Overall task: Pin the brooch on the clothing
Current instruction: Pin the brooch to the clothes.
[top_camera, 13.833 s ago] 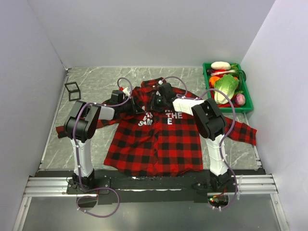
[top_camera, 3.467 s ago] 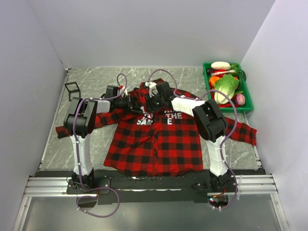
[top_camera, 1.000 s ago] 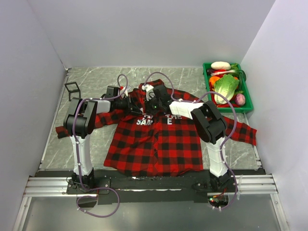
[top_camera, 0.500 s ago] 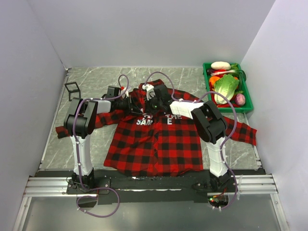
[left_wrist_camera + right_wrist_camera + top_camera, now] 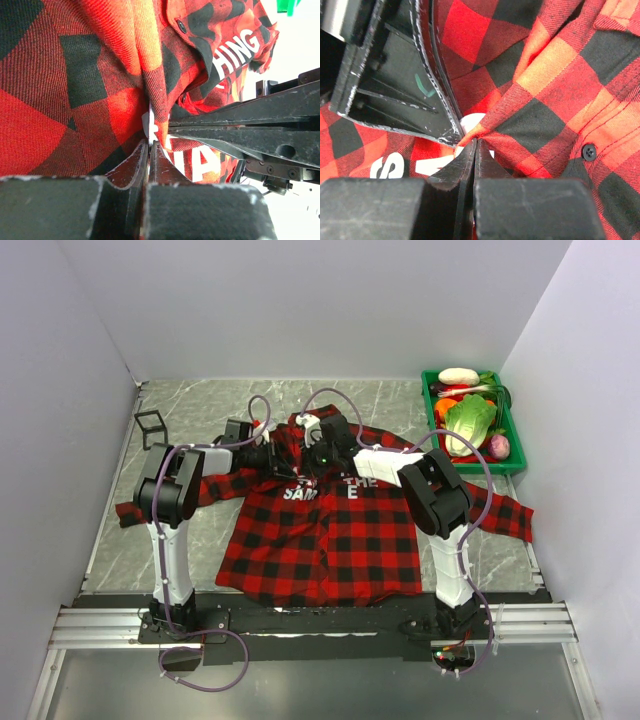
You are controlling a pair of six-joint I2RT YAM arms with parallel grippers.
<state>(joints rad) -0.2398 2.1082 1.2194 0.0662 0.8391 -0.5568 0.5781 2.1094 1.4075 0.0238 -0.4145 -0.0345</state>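
Your left hand is pressed together, holding the thin, silvery brooch against a raised fold of the plaid shirt, which lies on the worktop. Your right hand, fingers also pressed together, meets it tip to tip from the opposite side at the chest lettering. The fold's ridge runs straight away from the left fingertips. The brooch shows as a thin, silvery strip between the left fingertips, so your left hand is nearer.
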